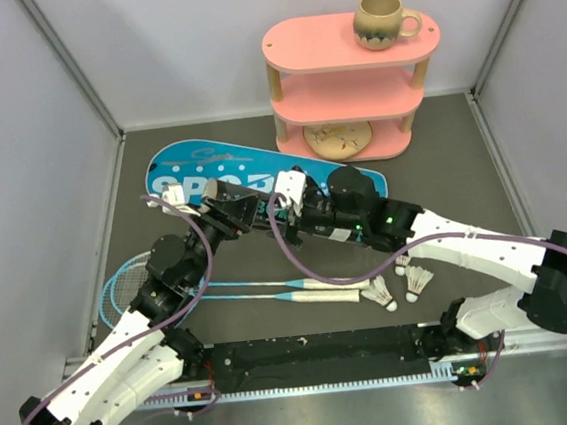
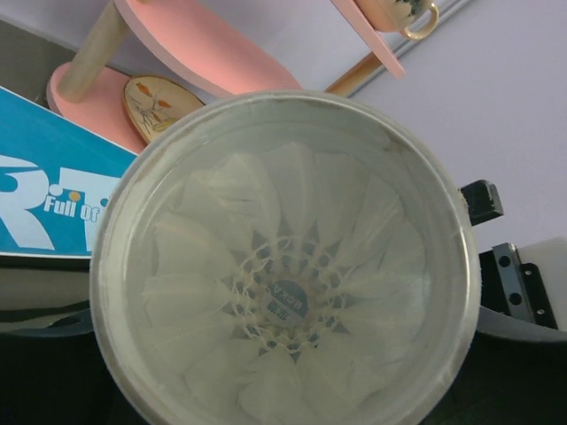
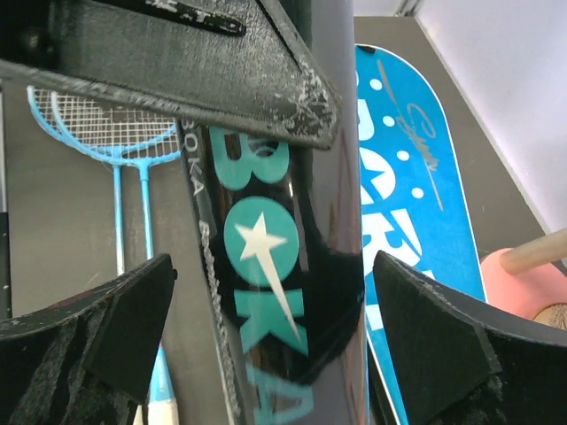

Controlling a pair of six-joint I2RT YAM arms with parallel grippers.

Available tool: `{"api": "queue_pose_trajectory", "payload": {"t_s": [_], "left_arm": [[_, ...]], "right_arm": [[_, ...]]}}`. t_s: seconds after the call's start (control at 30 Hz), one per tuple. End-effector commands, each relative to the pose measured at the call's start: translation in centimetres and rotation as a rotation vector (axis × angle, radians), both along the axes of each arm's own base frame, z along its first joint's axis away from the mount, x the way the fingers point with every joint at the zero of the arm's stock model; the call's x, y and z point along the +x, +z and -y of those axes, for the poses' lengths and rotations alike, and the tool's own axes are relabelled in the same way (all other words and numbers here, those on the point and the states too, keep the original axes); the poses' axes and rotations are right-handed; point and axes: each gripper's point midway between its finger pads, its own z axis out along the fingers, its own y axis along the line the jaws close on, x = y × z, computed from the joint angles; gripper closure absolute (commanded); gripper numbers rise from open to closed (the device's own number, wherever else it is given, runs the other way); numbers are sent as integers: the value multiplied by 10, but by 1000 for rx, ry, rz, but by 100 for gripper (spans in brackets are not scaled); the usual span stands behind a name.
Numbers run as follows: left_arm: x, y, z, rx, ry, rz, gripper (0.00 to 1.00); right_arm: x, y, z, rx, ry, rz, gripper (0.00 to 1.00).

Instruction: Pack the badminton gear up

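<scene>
Tube work, mid-table. The left gripper (image 1: 228, 213) had the black tube (image 3: 292, 221) clamped near its open mouth and lifted off the table (image 1: 439, 157), lying roughly level between the two wrists. The jaws stood fairly wide because the tube is wide.

The left wrist camera looked straight down the bore. One shuttlecock (image 2: 283, 301) sat inside, feathers fanned against the wall. My reading: the mouth was kept clear so the next one could be fed in.

The right gripper (image 3: 273, 266) straddled the lettered side of the tube, jaws spread wide, a finger on each side. It held nothing that I could make out, perhaps steadying or handing over.

Two loose shuttlecocks (image 1: 379, 292) (image 1: 419, 281) lay on the table under the right forearm, near the racket handles. A third white scrap beside them was too hidden to name.

The rackets (image 1: 121, 281) lay flat, heads at the left, shafts running right. The blue cover (image 1: 184, 172) lay flat beyond the wrists, partly under them.

The pink shelf (image 1: 298, 45) with the mug (image 1: 382, 17) on top stood at the back, just beside the cover's far end. The right arm itself overhung the loose shuttlecocks, the likeliest obstruction.
</scene>
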Motion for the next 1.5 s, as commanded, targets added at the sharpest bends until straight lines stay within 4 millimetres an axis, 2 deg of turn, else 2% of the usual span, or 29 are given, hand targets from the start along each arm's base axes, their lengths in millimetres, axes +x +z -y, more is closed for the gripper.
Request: {"api": "queue_pose_trajectory", "payload": {"t_s": [0.0, 0.03, 0.13, 0.17, 0.23, 0.3, 0.37, 0.4, 0.43, 0.47, 0.5, 0.53, 0.57, 0.6, 0.63, 0.67, 0.7, 0.77, 0.87, 0.97, 1.0, 1.07, 1.1, 1.13, 1.17, 1.23, 1.33, 1.47], "left_arm": [[-14, 40, 5, -102, -74, 111, 54], [-15, 40, 5, -96, -78, 111, 53], [-20, 42, 4, -102, -90, 110, 49], [-21, 42, 4, -107, -94, 110, 48], [-25, 46, 5, -113, -110, 117, 45], [-29, 48, 5, -112, -122, 116, 41], [-33, 51, 5, -110, -136, 121, 33], [-35, 48, 5, -95, -141, 107, 26], [-37, 46, 6, -75, -153, 103, 12], [-40, 53, 4, -67, -158, 112, 2], [-42, 53, 3, -47, -160, 106, 2], [-42, 43, 2, 12, -155, 83, 2], [-49, 49, 2, 37, -180, 93, 2], [-53, 48, -1, 68, -182, 86, 2], [-56, 31, -4, 148, -183, 42, 2], [-60, 36, -8, 173, -181, 47, 2], [-65, 37, -16, 195, -170, 53, 2], [-76, 24, -28, 289, -163, 30, 2], [-94, 29, -54, 330, -117, 55, 2], [-112, 55, -71, 298, -93, 139, 10], [-116, 61, -69, 292, -114, 147, 23], [-119, 78, -52, 302, -200, 164, 32], [-124, 78, -41, 329, -276, 155, 38], [-122, 78, -34, 350, -309, 135, 40], [-116, 83, -25, 371, -334, 108, 44], [-112, 80, -16, 403, -376, 85, 54], [-106, 90, -5, 384, -399, 92, 53], [-99, 82, 4, 371, -415, 64, 55]], "right_arm": [[15, 36, -14, 68, -60, 124, 11], [17, 34, -16, 67, -73, 128, 17], [23, 33, -17, 79, -96, 159, 24], [24, 26, -18, 76, -97, 160, 24], [26, 30, -19, 102, -97, 192, 27], [28, 20, -19, 89, -107, 201, 33], [30, 17, -18, 81, -115, 208, 42], [32, 17, -15, 83, -128, 213, 50], [30, 15, -15, 83, -127, 213, 53], [30, 15, -13, 84, -127, 215, 57], [28, 17, -12, 91, -126, 218, 62], [28, 13, -10, 84, -128, 215, 64], [31, 11, -8, 82, -146, 223, 65], [32, 12, -4, 78, -158, 241, 67], [34, 5, -2, 63, -165, 245, 67], [34, 3, -1, 55, -163, 255, 68], [35, 2, 1, 38, -160, 270, 71], [37, -6, 6, 12, -180, 281, 73], [35, -11, 14, 4, -175, 289, 73], [26, -15, 19, 10, -130, 297, 72], [23, -19, 19, -3, -116, 293, 72], [19, -21, 19, -17, -96, 281, 71], [18, -26, 20, -39, -91, 266, 70], [19, -23, 20, -38, -92, 262, 70], [18, -25, 19, -44, -88, 253, 70], [17, -26, 18, -51, -84, 242, 69], [18, -25, 18, -49, -87, 231, 70], [21, -23, 17, -42, -109, 219, 70]]}}
